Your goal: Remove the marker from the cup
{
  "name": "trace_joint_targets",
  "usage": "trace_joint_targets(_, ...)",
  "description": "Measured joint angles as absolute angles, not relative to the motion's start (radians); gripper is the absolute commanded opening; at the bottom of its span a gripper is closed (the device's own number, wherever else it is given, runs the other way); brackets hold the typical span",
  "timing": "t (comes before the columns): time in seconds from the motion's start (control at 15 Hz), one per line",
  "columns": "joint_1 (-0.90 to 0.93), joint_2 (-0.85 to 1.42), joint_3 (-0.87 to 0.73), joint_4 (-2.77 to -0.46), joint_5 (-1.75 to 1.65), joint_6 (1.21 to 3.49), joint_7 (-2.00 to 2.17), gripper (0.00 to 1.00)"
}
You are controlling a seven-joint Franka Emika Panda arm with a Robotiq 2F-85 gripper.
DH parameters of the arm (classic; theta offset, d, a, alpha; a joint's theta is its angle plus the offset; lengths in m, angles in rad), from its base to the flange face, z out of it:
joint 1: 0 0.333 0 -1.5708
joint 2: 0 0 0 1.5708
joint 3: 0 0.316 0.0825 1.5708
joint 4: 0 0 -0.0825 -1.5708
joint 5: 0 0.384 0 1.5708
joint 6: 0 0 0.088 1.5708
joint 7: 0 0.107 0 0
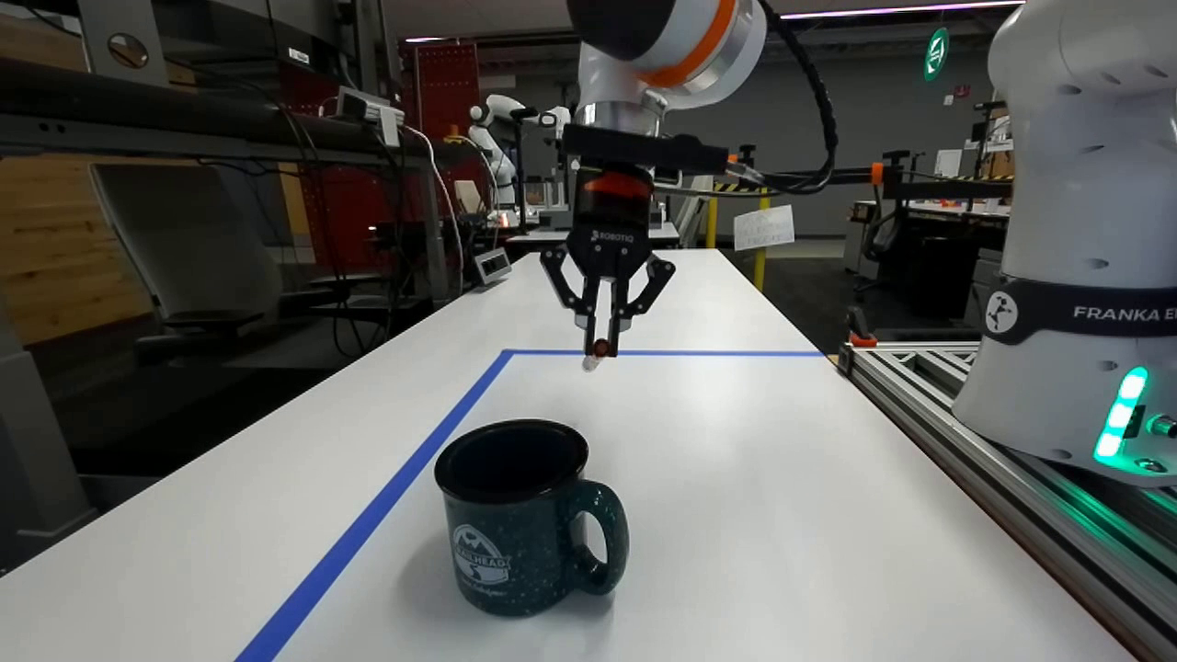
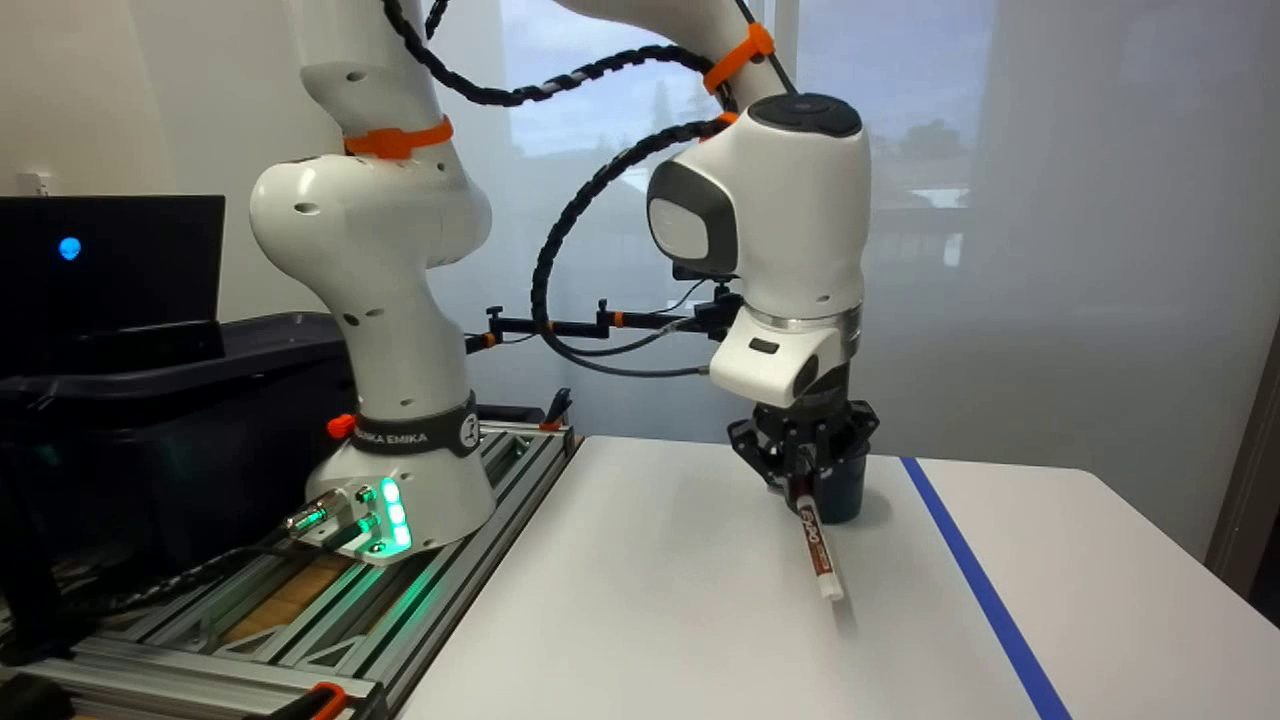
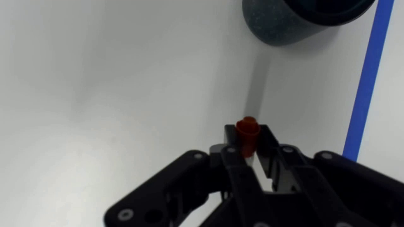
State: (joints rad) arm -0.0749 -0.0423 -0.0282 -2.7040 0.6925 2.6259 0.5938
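I see the gripper [image 1: 602,344] clamped on the marker [image 2: 815,545], its reddish end pinched between the dark fingers [image 3: 267,143], the slim, white-tipped barrel slanting out below them, right of centre in an exterior view. Apart from both, the cup [image 1: 524,556] stands upright on the smooth white table [image 1: 782,533], low and near the middle in an exterior view: dark green, pale-flecked wall, round black rim, looped handle.

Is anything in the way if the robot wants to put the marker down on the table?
Nothing visible. The gripper holds the marker outside the cup, and nothing shows between the marker and the table below. The cup stands apart, not under it.
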Motion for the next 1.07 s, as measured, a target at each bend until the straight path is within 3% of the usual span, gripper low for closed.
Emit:
trace_joint_targets(0.8, -0.064, 0.246, 0.045, -2.540, 1.082, 2.716, 0.183, 0.05)
trace_joint_targets(0.87, -0.064, 0.262, 0.047, -2.528, 1.082, 2.710, 0.165, 0.45)
trace_joint_targets(0.93, -0.064, 0.278, 0.048, -2.518, 1.074, 2.702, 0.148, 0.46)
trace_joint_targets(1.07, -0.064, 0.303, 0.051, -2.500, 1.050, 2.672, 0.108, 0.59)
